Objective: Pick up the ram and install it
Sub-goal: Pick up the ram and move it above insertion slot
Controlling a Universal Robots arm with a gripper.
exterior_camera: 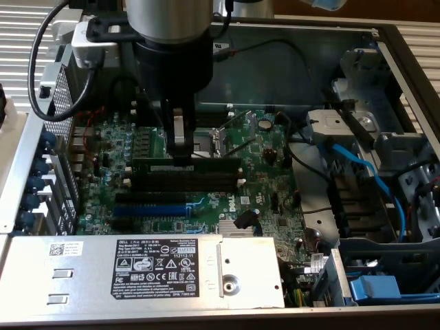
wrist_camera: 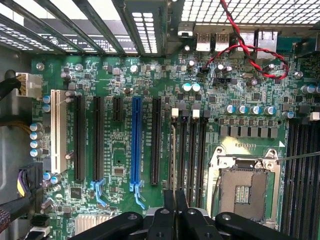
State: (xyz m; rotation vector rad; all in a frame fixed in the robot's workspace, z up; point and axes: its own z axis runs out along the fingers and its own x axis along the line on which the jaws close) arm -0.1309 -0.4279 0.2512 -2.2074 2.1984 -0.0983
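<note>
Exterior view, looking down into an open computer case (exterior_camera: 385, 41): we see the ram (exterior_camera: 210, 165), a long, thin, dark stick. It stands on its long edge and runs along the black memory slots (exterior_camera: 206, 180) in the middle of the green motherboard (exterior_camera: 268, 199). The pincer (exterior_camera: 179, 148) reaches down from above and is closed narrowly on the ram's upper edge, a little toward the exterior view's left of the stick's middle. We cannot tell whether the ram sits fully in a slot or only rests at its mouth. White end clips (exterior_camera: 242, 183) mark the slot ends.

In the wrist view we look down past the pincer (wrist_camera: 174, 199). Its two black fingers (wrist_camera: 168, 212) pinch the ram (wrist_camera: 174, 155), seen edge-on as a thin pale line. That line lies over the outermost of the four memory slots (wrist_camera: 192, 150), the one farthest from the silver processor socket (wrist_camera: 245, 187).

The blue expansion slot (wrist_camera: 135, 140) lies apart, with one black slot between it and the ram.

In the exterior view, a grey labelled power supply (exterior_camera: 158, 271) lies along the near edge. Blue cables (exterior_camera: 371, 175) curve at the exterior view's right.
</note>
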